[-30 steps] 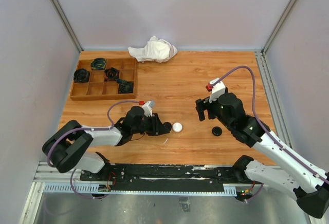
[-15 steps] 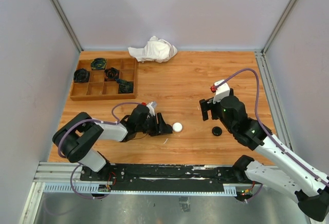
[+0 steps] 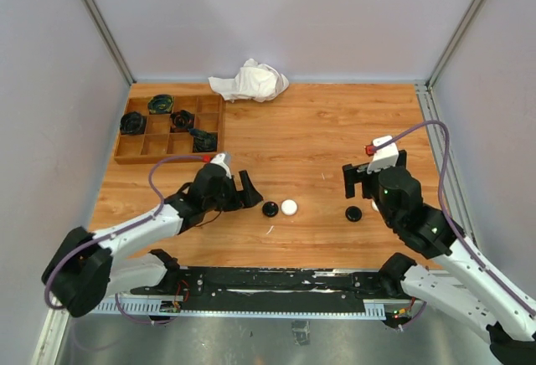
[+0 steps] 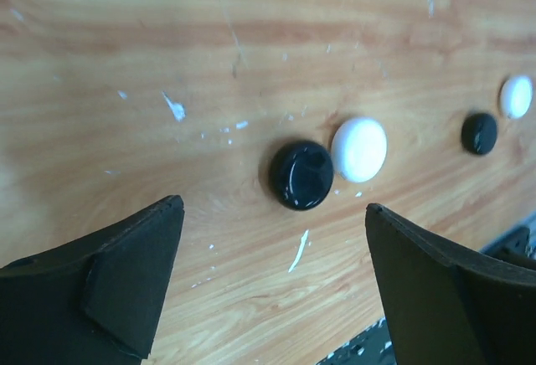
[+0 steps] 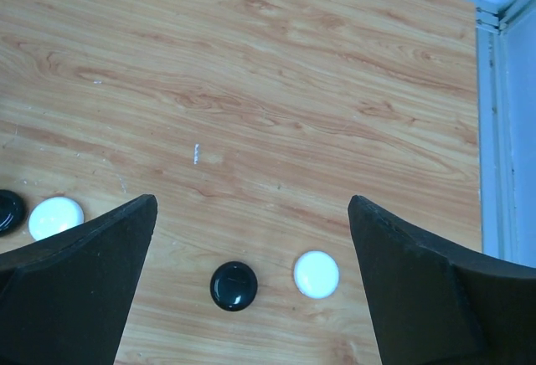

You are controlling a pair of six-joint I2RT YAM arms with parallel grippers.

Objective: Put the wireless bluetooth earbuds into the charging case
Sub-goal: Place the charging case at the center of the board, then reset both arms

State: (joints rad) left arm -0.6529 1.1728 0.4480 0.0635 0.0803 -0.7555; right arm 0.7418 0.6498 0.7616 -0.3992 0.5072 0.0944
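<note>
The left gripper (image 4: 272, 211) hangs low over the wooden tabletop (image 4: 126, 64), its fingers (image 4: 126, 281) spread wide and holding nothing. A thin white sliver (image 4: 299, 250) lies between the fingertips. Just beyond them sits a black round charging case (image 4: 301, 174), with a white round charging case (image 4: 360, 149) close beside it on the side of the right-hand finger.

The right gripper (image 5: 251, 203) is also spread wide and empty. On the table between its fingers (image 5: 75, 290) lie a second black case (image 5: 234, 285) and a second white case (image 5: 316, 274), just beside each other but apart. Whether earbuds sit inside any case cannot be told.
</note>
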